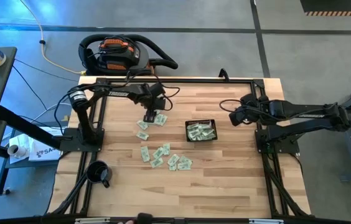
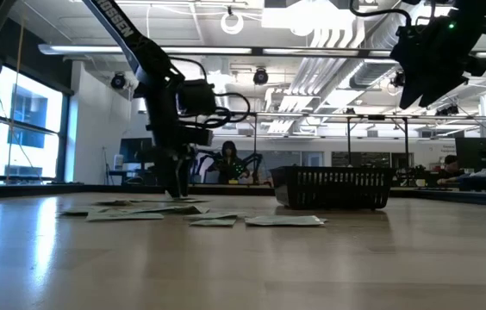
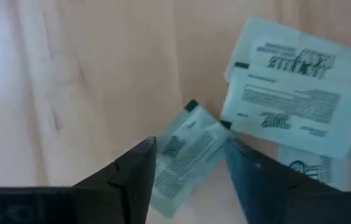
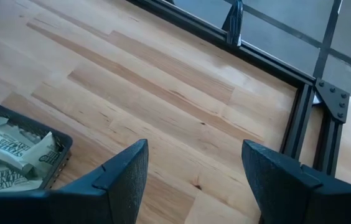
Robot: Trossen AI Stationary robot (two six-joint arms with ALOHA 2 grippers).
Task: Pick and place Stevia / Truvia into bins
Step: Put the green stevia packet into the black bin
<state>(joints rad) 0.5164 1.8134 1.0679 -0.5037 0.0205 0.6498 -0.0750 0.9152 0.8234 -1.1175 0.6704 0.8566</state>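
From above, the left gripper [image 1: 151,117] was down over packets [image 1: 160,155] scattered mid-table, left of the black basket [image 1: 200,131], which already held several. The right gripper [image 1: 233,116] waited near the table's [image 1: 225,186] right edge. At table height, the left gripper [image 2: 177,185] reached almost to the wood among flat packets [image 2: 283,220], the basket [image 2: 333,188] beside them. The left wrist camera showed open fingers [image 3: 132,180] straddling one packet [image 3: 182,155]. The right wrist camera showed fingers [image 4: 122,177] apart, empty, the basket [image 4: 54,163] nearby.
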